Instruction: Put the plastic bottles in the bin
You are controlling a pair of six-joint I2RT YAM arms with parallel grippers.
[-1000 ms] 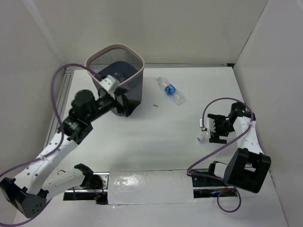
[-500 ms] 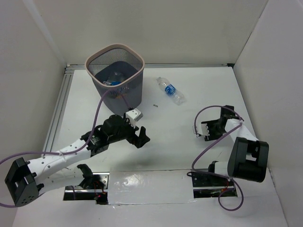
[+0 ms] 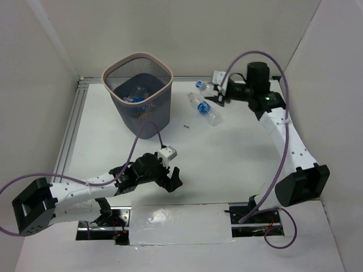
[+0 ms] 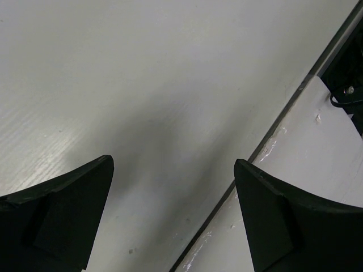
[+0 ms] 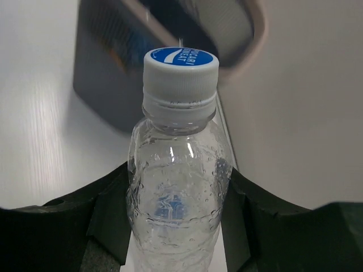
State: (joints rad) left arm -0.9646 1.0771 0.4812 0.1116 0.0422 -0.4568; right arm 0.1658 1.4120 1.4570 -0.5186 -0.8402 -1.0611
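Plastic bottle pinched by right claw, clearest from wrist, left claw spread

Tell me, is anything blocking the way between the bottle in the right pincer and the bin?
Nothing visible does. The right pincer holds a bottle beside the bin, with only table between them. A second bottle lies on the table, off that line.

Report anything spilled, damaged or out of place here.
Nothing spilled or damaged. One blue-labelled bottle lies on its side on the table, right of the bin. A small dark mark sits beside it, too small to identify. The right gripper holds a capped bottle.
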